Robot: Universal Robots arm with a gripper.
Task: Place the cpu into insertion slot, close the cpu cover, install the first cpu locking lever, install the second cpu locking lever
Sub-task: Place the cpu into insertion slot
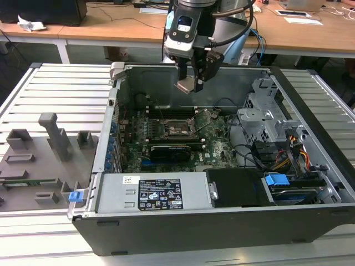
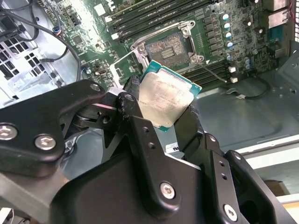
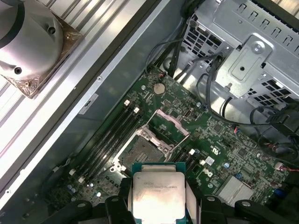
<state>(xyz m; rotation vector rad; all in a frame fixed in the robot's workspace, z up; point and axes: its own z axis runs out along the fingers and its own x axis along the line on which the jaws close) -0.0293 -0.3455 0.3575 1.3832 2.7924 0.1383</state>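
Silver-grey cpu (image 2: 166, 100) pinched by two opposite edges in the black gripper (image 2: 161, 103), hanging above the open computer case (image 1: 166, 235).

Faint print covers the chip's metal top in both wrist views (too fine to make out), and the fingers hide parts of two edges. Beneath it and well apart, the insertion slot (image 3: 141, 151) lies bare on the green motherboard (image 3: 219, 140), the cpu cover (image 3: 172, 125) standing open beside it, long memory slots (image 3: 110, 135) alongside. Farther off, in the exterior view, a black label (image 1: 160, 194) on the power supply box (image 1: 119, 194) carries small white writing, unreadable.
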